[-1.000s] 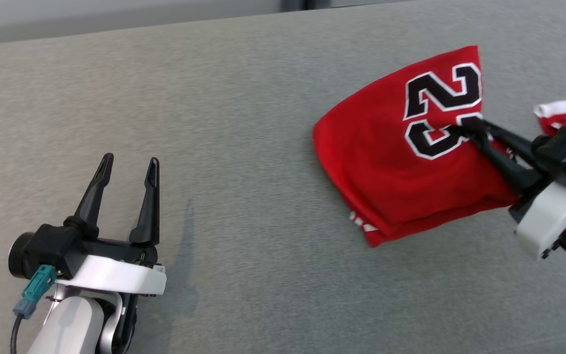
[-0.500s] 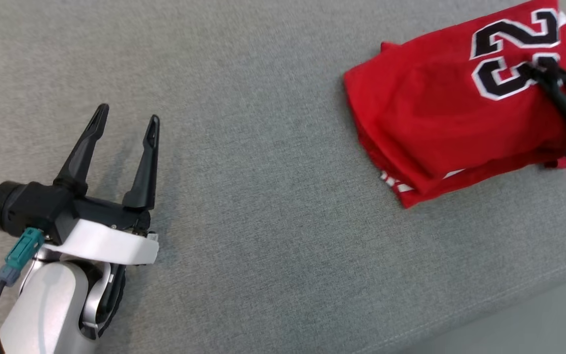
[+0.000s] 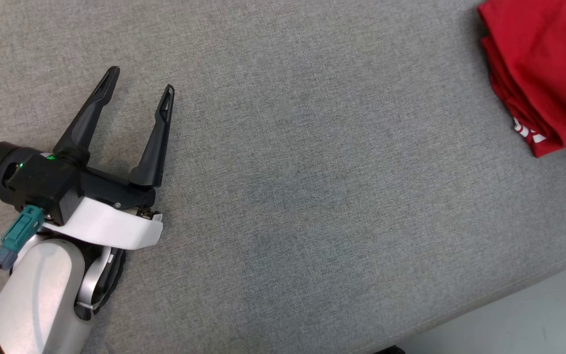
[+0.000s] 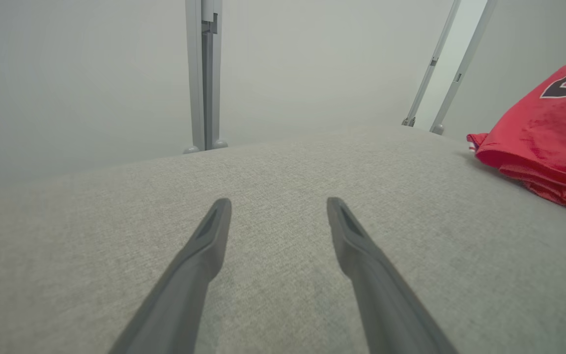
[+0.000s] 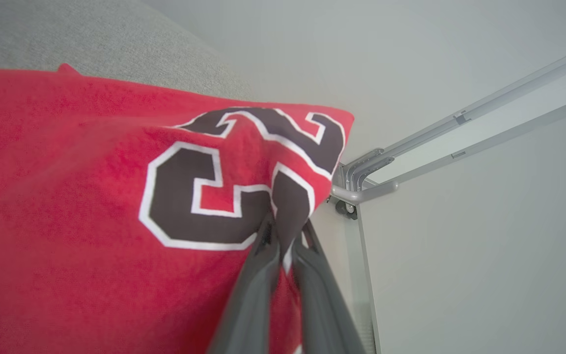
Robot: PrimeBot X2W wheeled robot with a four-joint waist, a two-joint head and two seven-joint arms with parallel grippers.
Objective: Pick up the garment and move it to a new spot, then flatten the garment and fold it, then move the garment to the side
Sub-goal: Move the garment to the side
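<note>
The right gripper [image 5: 287, 231] was clamped on the jersey [image 3: 543, 69] at the right edge of the surface [image 3: 312, 172]. The left gripper [image 3: 140, 81], jaws apart and empty, lay well to its left.

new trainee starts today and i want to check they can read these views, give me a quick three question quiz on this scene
1. True or false: the left gripper is shut on the red jersey.
2. Which part of the jersey does the right gripper pinch? A) a plain red hem B) the black, white-edged number C) a neck label
3. In which corner of the head view does the jersey lie?

Key
1. False: its jaws stand open, apart from the jersey.
2. B
3. Upper right, on the grey fabric surface.
</note>
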